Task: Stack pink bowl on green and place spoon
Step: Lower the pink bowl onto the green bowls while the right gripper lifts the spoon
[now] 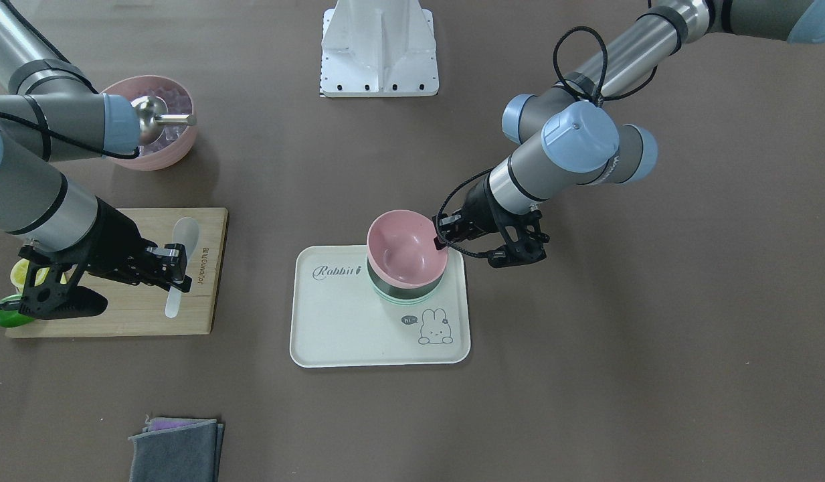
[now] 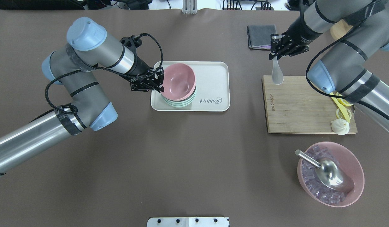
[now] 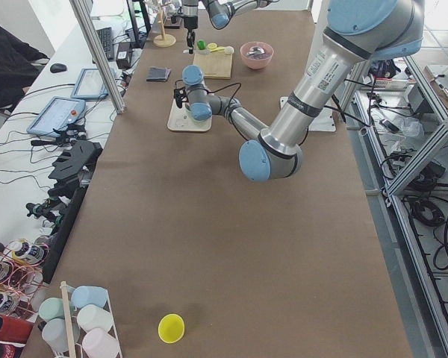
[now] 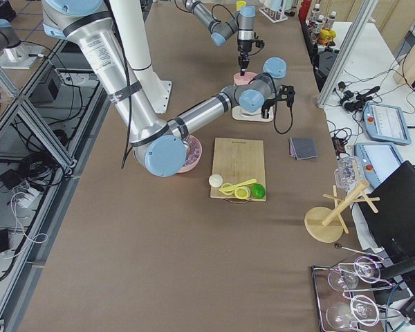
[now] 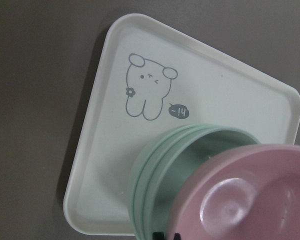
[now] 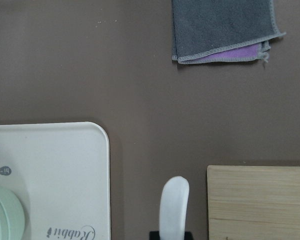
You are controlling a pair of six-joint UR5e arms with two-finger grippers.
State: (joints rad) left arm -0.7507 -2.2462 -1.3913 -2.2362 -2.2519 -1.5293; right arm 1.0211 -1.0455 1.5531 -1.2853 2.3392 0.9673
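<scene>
Left end effector (image 2: 159,82) is at the pink bowl (image 2: 178,80); right end effector (image 2: 274,53) has the spoon (image 2: 277,75)

Layout, big to small: brown surface (image 2: 181,157); wooden board (image 2: 301,107) on your robot's right; cream tray (image 2: 213,71) near centre. The green bowl (image 2: 179,104) stands on the tray with the pink bowl sitting in its mouth, tilted, left side high. The spoon hangs over the board's far edge, well apart from the tray.

Step in hand, as I judge it: seating the pink bowl.
- Level the rim before you let go; a tilted release could rock it or slide it off the green one
- Lower straight down until the rims run parallel. Whether it is fully nested cannot be told from these views
- Open just enough to clear the rim, then lift away vertically so you don't drag the bowl
- Hold the spoon back until the left arm is clear of the tray

End effectors:
- Left: jaws nearly together, pinching the pink bowl's rim on the robot's left side, one finger inside and one outside
- Right: jaws narrow, clamped on the spoon's handle, wide end pointing toward the robot's base
</scene>
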